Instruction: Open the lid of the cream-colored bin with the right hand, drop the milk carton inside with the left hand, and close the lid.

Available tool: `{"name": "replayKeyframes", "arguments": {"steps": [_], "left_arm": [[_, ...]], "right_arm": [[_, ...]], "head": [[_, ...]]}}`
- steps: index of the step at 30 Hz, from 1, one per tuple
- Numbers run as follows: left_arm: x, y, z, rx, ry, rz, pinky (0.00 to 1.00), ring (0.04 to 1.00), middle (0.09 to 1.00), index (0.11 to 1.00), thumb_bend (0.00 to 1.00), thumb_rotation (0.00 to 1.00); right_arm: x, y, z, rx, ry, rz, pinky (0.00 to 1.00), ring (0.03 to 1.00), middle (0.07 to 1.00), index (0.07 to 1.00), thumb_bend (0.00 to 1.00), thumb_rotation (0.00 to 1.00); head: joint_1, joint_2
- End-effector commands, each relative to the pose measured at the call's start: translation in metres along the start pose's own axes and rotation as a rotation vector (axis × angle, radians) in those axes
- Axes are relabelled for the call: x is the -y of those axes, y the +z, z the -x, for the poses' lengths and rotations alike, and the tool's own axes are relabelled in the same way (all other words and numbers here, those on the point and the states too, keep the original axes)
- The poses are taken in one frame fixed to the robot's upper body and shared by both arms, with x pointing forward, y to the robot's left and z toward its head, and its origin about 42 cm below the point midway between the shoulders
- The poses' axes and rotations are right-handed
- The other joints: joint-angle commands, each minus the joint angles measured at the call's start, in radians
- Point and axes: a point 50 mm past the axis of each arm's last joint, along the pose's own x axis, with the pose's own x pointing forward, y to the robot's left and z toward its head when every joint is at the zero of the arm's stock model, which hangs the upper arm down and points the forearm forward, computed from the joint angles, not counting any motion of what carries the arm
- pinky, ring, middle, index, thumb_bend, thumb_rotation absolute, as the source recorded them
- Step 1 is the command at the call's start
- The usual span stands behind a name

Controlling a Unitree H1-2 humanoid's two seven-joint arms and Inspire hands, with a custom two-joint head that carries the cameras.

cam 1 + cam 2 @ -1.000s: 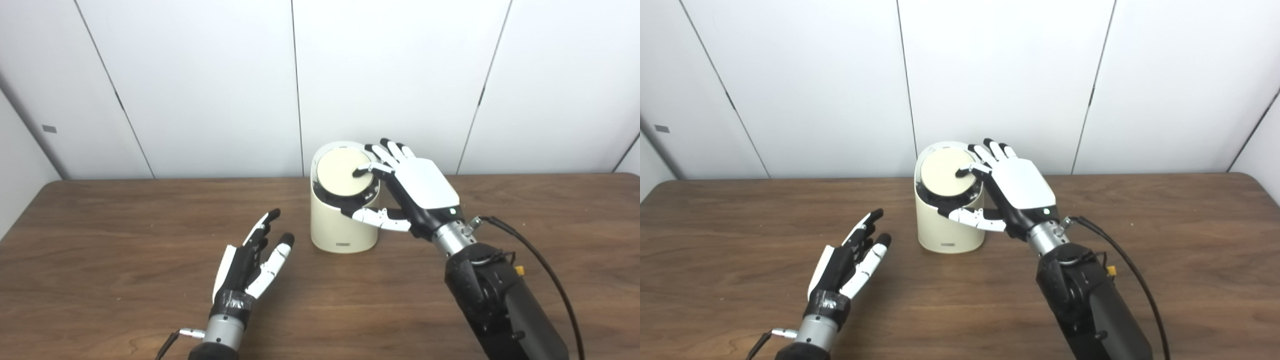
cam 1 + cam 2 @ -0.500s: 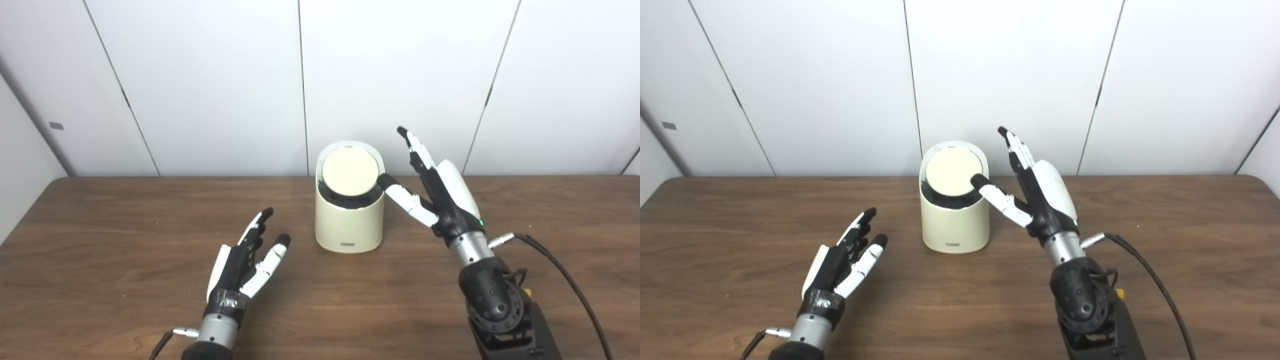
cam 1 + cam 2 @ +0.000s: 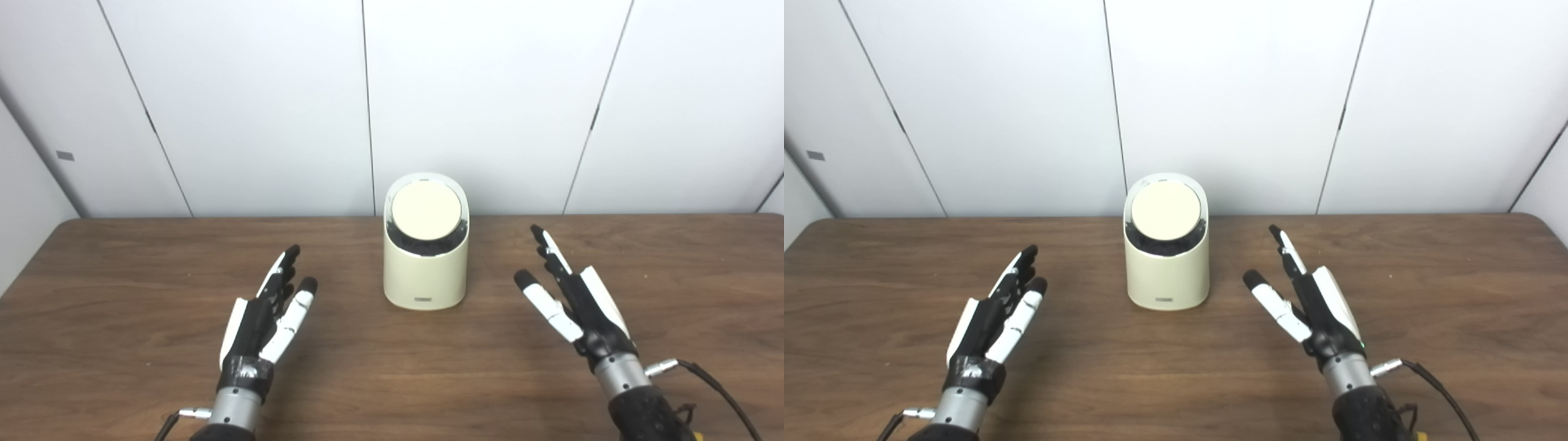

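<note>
Bin: cream-colored bin (image 3: 425, 269) stands upright mid-bench, between the two hands and well apart from both.
Lid: round cream lid (image 3: 426, 212) sits tilted toward the camera in its dark collar — looks shut.
Milk carton: none in view on the bench (image 3: 122, 343); cannot tell whether it is inside the bin.
Left hand: left hand (image 3: 266, 315) hovers low over the bench, fingers spread, palm turned inward, holding nothing.
Right hand: right hand (image 3: 576, 300) mirrors it on the other side — fingers spread, thumb out, empty.
Step in hand: judged as the rest pose, with the lid down and both hands clear of the bin.
Doing it well: keep both hands low and apart from the bin so nothing nudges it or pops the lid; settle wrists level, fingers loose, cable (image 3: 716, 389) on the right arm free of snags.
</note>
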Motion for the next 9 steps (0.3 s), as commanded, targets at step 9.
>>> {"name": "replayKeyframes", "arguments": {"steps": [9], "left_arm": [[-0.025, -0.008, 0.041, 0.043, 0.039, -0.027, 1.0, 0.989, 1.0, 1.0, 0.44, 0.74]], "right_arm": [[-0.009, 0.003, 0.028, 0.029, -0.079, -0.067, 0.94, 0.956, 0.975, 1.0, 0.62, 1.0]], "head": [[-0.014, 0.012]]}}
